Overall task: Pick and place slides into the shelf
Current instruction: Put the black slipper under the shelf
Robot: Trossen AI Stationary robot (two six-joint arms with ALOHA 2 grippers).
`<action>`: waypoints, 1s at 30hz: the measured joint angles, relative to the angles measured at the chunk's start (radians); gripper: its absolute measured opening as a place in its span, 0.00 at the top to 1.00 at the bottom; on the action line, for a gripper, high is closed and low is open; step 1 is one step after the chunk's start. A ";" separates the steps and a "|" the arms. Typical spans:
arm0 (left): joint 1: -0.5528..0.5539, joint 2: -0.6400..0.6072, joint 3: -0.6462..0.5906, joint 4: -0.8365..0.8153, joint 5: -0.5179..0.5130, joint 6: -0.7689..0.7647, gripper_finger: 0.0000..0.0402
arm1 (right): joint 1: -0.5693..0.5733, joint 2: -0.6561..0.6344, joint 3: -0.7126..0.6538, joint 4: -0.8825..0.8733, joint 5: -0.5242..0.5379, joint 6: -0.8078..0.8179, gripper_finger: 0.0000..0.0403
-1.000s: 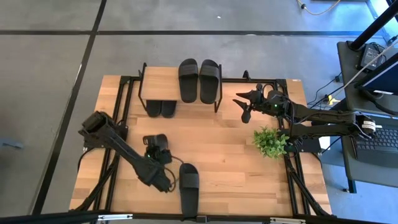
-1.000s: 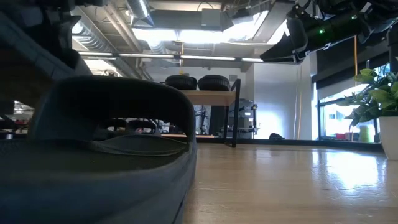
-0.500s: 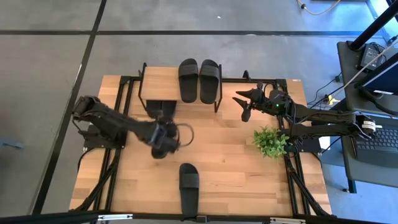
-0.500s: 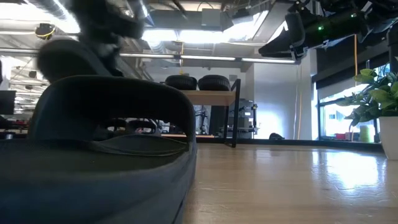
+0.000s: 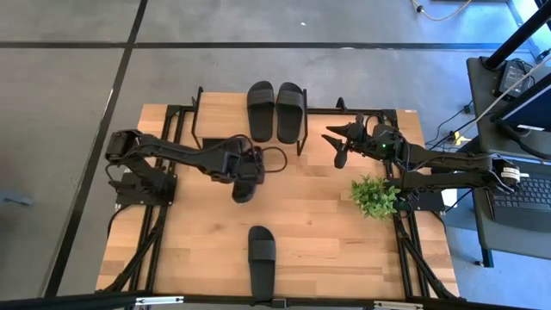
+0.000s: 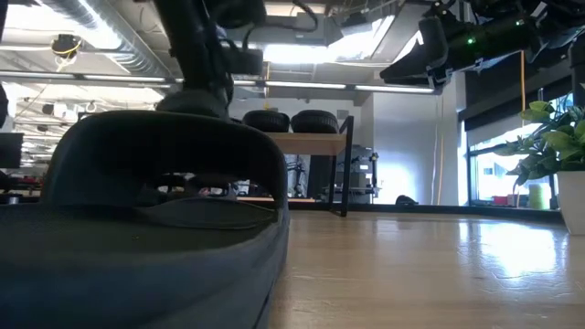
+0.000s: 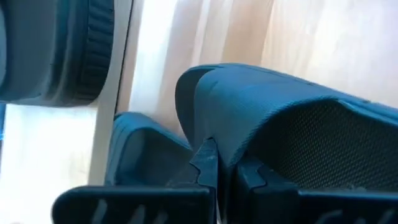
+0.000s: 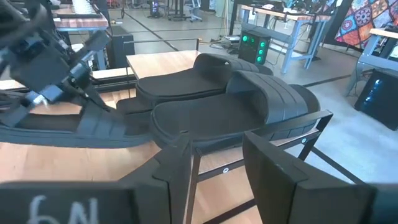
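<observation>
The left gripper (image 5: 244,176) is clamped tight on a black slide (image 5: 244,185) and holds it up in the air, just in front of the shelf (image 5: 225,116), over the middle of the desk (image 5: 327,232). In the left wrist view the closed fingers (image 7: 208,165) pinch the edge of that slide (image 7: 298,130).

The shelf stands at the far edge of the desk. Two slides (image 5: 275,110) lie side by side on its wooden top, at the right end. Under the top, one more pair (image 5: 222,149) peeks out on the lower level. Another slide (image 5: 261,262) lies flat by itself near the front edge of the desk. It fills the lower left of the low view (image 6: 146,228).

The right gripper (image 5: 338,146) hangs in the air just past the right end of the shelf, with its fingers apart and nothing between them. A small green plant (image 5: 374,196) sits near the right edge of the desk, close to that arm. Nothing lies between the held slide and the shelf.

A second ago the left gripper was holding its slide near the middle left of the desk. Now it has swung toward the shelf and carries the slide along. The right arm has not moved.
</observation>
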State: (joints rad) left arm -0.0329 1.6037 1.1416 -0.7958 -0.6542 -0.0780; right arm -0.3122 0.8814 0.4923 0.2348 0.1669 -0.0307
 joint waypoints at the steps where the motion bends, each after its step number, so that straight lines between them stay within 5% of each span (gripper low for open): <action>1: 0.005 0.013 0.000 -0.002 -0.008 0.007 1.00 | 0.000 0.000 0.000 0.000 0.000 0.001 0.64; 17: 0.006 0.244 0.003 0.132 -0.028 0.013 0.99 | -0.012 0.000 0.000 -0.005 0.001 0.027 0.64; 30: 0.007 0.253 0.002 0.217 -0.017 0.010 0.84 | -0.012 0.000 0.000 -0.029 0.000 0.026 0.64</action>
State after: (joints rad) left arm -0.0261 1.8572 1.1435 -0.5789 -0.6708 -0.0681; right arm -0.3237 0.8818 0.4923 0.2060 0.1673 -0.0051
